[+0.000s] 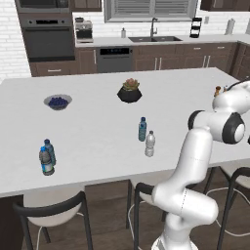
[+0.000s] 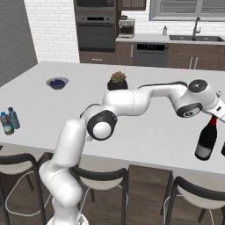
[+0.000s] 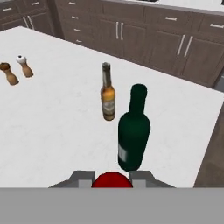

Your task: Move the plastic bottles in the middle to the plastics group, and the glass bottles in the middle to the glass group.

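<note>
My gripper (image 2: 216,112) reaches far right over the counter, shut on the red-capped neck of the glossy black glass bottle (image 2: 205,141), which stands upright near the counter's front edge. In the hand view the red cap (image 3: 111,180) sits between my fingers (image 3: 82,176). Just beyond it stand a dark green bottle (image 3: 133,131) and an amber beer bottle (image 3: 108,93). The blue-tinted plastic bottle (image 1: 142,129) and the clear white-capped one (image 1: 150,144) stand mid-counter. The plastics group (image 1: 47,157) is at the left front: a dark grey labelled bottle and a blue one.
A potted succulent (image 1: 130,91) and a bowl of blueberries (image 1: 57,101) sit further back on the counter (image 1: 97,132). Two shakers (image 3: 16,69) stand at the right end. The counter's end edge runs beyond the green bottle. Stools (image 1: 53,210) line the front.
</note>
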You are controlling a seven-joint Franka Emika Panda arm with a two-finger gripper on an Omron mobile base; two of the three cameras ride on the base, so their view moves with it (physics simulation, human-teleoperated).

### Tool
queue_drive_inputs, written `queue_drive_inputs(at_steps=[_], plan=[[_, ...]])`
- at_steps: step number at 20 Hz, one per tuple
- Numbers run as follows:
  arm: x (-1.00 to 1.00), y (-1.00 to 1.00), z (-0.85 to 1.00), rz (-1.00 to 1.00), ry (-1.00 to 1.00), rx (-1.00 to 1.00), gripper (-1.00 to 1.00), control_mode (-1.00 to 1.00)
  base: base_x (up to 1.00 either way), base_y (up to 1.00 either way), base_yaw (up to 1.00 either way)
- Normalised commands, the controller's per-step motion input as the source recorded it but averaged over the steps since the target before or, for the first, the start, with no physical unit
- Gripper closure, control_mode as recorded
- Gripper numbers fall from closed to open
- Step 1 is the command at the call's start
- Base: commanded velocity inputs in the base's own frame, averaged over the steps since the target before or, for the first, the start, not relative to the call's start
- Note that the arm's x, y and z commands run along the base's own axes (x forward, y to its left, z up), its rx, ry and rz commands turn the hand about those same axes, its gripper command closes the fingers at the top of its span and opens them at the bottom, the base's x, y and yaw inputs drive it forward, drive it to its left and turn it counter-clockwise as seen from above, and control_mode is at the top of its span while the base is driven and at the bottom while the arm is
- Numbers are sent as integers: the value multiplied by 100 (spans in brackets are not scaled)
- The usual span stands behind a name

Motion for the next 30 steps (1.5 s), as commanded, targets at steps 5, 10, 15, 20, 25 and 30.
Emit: queue_drive_inputs(at_steps=[5, 10, 15, 20, 25, 30], plan=[[51, 0, 0, -1, 0, 0, 100, -100, 0, 0, 0], [22, -23, 0, 0, 0, 0, 100, -100, 0, 0, 0], [4, -28, 0, 0, 0, 0, 100, -100, 0, 0, 0], [-6, 0, -15, -1, -1, 0, 100, -100, 0, 0, 0], [-2, 2, -6, 0, -5, -2, 100, -100, 0, 0, 0], [0, 14, -15, 0, 0, -4, 100, -100, 0, 0, 0]])
